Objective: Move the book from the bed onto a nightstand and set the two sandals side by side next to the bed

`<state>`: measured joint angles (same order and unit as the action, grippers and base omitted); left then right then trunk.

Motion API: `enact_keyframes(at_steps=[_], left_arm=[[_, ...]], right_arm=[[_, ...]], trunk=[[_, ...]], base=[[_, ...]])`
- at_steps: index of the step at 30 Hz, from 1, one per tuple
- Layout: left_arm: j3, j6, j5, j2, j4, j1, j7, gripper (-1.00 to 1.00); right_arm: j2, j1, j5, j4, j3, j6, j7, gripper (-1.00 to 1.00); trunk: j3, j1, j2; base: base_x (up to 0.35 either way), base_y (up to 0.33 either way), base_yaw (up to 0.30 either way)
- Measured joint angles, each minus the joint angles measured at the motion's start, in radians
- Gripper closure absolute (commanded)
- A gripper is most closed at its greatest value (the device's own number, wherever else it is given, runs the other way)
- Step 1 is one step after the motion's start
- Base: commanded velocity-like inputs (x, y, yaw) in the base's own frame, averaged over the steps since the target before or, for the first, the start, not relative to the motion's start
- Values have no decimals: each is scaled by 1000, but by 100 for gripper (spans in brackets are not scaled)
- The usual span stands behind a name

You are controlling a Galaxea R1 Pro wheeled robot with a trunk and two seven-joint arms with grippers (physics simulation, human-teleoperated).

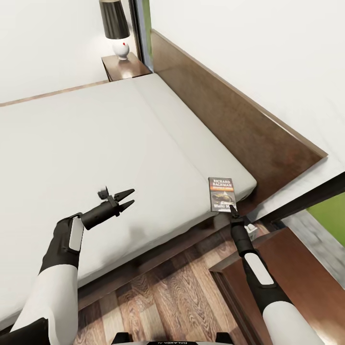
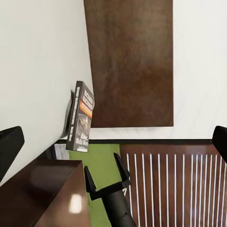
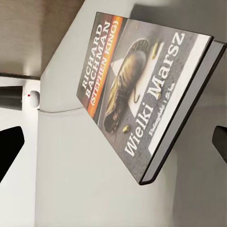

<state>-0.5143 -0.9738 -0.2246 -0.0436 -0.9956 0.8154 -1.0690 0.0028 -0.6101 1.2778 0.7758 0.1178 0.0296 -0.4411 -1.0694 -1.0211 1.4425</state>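
Dark-covered and thin, the book [image 1: 222,193] is a small paperback with white "RICHARD BACHMAN" lettering, an orange band beneath it and a picture of a worn boot; the right wrist view adds the title "Wielki Marsz" [image 3: 151,99]. It lies flat on the pale grey-white mattress of the bed [image 1: 110,143], at the corner nearest the headboard [image 1: 230,115], at about four o'clock in the head view. Its lower end reaches the mattress edge.

The right gripper [image 1: 234,212] is at the book's six o'clock, its tip just at the book's lower edge. In the right wrist view its dark fingers [image 3: 9,151] stand wide apart on either side of the cover, so it is spread and grasping nothing. The left gripper [image 1: 125,200] hovers over the mattress at about seven o'clock, well apart from the book, its two fingers parted and empty.

A dark reddish-brown nightstand [image 1: 268,273] stands at five o'clock, just beside the bed's corner, below the right arm. A second nightstand [image 1: 125,67] sits at twelve o'clock on the far side of the bed, carrying a lamp [image 1: 116,28] with a black shade and white base. Brown wood-plank floor [image 1: 163,297] shows at six o'clock.
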Motion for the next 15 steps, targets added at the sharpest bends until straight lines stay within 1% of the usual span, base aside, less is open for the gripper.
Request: enact_keyframes(at_steps=[2,7,15], left_arm=[[0,0,0,0,0,0,0,-100],[0,0,0,0,0,0,0,-100],[0,1,0,0,1,0,0,-100]], right_arm=[[0,0,0,0,0,0,0,-100],[0,0,0,0,0,0,0,-100],[0,0,0,0,0,0,0,-100]], trunk=[[0,0,0],[0,0,0],[0,0,0]], base=[[88,0,0],[190,0,0],[25,0,0]])
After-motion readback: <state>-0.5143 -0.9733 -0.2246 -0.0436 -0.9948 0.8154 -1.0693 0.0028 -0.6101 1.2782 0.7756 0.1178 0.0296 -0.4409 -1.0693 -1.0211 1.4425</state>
